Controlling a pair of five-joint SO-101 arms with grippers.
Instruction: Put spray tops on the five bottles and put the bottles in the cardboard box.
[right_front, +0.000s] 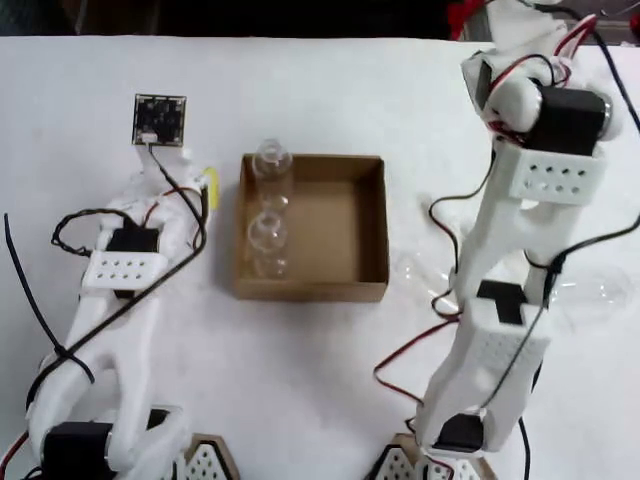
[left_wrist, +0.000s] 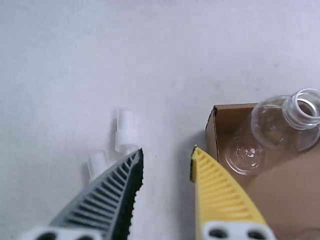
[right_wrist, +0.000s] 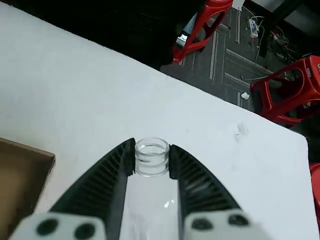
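Gaping half-wide above the surface (left_wrist: 75, 50), the left jaws hold nothing; a spray top (left_wrist: 125, 131) lies just past the grey tip, a second top (left_wrist: 98, 161) beside that tip's outer edge, so both sit off to the grey side, not between the tips. Past the yellow tip is the box (left_wrist: 216, 125) corner, holding two clear bottles (left_wrist: 280, 117), one open-necked. Farther across, the right jaws clamp a third bottle (right_wrist: 151, 157) at its threaded neck, long axis along the jaws, mouth bare; the left arm (right_front: 120, 265) seems nearer the tops.
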